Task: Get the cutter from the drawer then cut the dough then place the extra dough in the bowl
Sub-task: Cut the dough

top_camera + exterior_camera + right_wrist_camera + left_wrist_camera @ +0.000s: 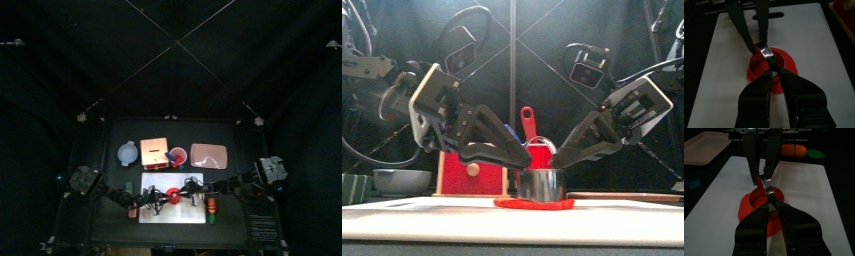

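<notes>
The top camera hangs high, looking down and a little toward the far curtain [80,70], so the surface [114,232] appears small. The front camera sits level at the near edge, close to the white board [422,215]. The wrist cameras look closely along the left tool [766,182] and right tool [764,52] from opposite sides. All four share the board, red dough [747,210] and metal cutter [540,185].

Cutter [541,186]: round metal ring, standing upright on the dough [533,203]; dough: flat red disc, lying mid-way along the white board [422,215]; box [472,172]: pale wood, red drawer front, behind the board; bowl [400,180]: blue-grey, just left of the box.
</notes>
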Controlling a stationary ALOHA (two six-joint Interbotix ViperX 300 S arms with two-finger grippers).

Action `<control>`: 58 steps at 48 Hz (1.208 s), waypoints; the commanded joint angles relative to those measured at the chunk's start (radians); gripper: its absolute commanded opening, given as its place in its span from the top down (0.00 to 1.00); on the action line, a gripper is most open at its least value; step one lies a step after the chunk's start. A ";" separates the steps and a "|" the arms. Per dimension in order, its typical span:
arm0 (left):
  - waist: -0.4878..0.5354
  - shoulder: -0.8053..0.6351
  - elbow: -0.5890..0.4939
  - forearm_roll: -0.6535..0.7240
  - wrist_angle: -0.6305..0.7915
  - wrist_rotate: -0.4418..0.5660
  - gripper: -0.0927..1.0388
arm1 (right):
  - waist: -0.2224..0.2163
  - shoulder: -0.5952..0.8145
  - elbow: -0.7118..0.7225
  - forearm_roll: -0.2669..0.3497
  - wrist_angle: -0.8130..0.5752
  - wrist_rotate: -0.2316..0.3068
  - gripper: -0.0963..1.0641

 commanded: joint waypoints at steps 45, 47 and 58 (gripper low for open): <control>0.018 0.041 -0.014 -0.077 0.078 0.002 0.43 | 0.008 0.034 -0.008 0.000 0.028 0.011 0.50; 0.020 0.043 -0.014 -0.078 0.083 0.002 0.43 | 0.008 0.038 -0.008 0.000 0.028 0.012 0.50; 0.021 0.044 -0.014 -0.081 0.084 0.002 0.43 | 0.006 0.049 -0.011 0.000 0.028 0.014 0.50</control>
